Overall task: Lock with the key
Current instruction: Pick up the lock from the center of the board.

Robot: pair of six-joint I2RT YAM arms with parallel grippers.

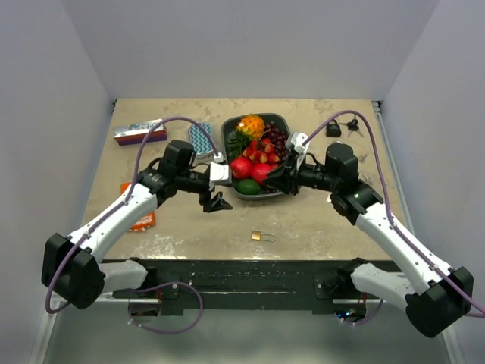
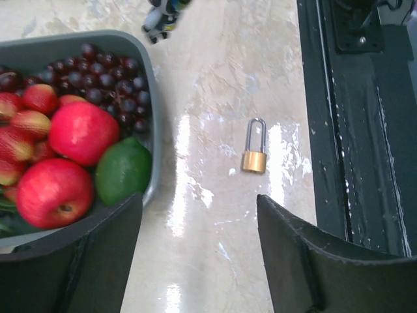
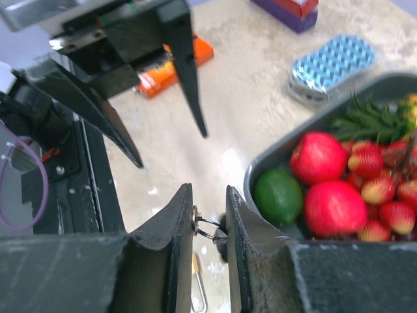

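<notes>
A small brass padlock (image 1: 259, 236) lies flat on the table near the front edge, with its silver shackle raised out of the body. It also shows in the left wrist view (image 2: 254, 153) and partly under my right fingers (image 3: 197, 287). My left gripper (image 1: 216, 203) is open and empty, hovering left of and behind the padlock (image 2: 197, 199). My right gripper (image 1: 276, 182) is shut on a key (image 3: 218, 235) with a small wire ring, held above the table beside the tray's front corner.
A grey tray (image 1: 225, 144) of apples, grapes, strawberries and a green fruit stands mid-table (image 2: 156, 98) (image 3: 251, 176). A black padlock (image 1: 333, 130) with keys lies at the back right. A blue patterned pad (image 1: 199, 139), a box (image 1: 140, 132) and an orange packet (image 1: 141, 221) lie at the left.
</notes>
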